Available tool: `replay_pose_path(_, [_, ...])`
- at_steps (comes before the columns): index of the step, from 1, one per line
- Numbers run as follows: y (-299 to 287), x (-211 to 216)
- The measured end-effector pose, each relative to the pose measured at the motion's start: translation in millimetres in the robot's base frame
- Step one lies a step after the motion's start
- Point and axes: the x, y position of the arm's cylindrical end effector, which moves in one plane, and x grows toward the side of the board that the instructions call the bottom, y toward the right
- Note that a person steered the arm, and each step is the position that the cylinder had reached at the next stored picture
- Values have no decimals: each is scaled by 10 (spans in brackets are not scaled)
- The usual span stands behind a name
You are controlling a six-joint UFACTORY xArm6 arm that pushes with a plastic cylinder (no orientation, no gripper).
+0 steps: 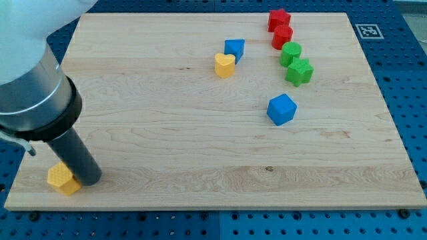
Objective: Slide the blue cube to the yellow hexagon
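Note:
The blue cube (281, 109) lies right of the board's middle. The yellow hexagon (63, 179) lies in the bottom left corner of the wooden board (167, 133). My tip (90, 179) stands right against the hexagon's right side, far to the left of and below the blue cube. The thick dark rod and the grey arm rise from it to the view's top left and hide the board's left edge.
A smaller blue block (234, 49) touches a yellow heart (225, 65) at the upper middle. To their right a red star (278, 19), a red block (282, 36), a green block (291, 53) and a green star (299, 71) form a column above the blue cube.

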Motion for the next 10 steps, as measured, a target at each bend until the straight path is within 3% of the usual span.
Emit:
replay_pose_path(4, [2965, 335])
replay_pose_path(5, [3580, 206])
replay_pose_path(6, [3944, -254])
replay_pose_path(7, [3896, -737])
replay_pose_path(10, [3468, -1151])
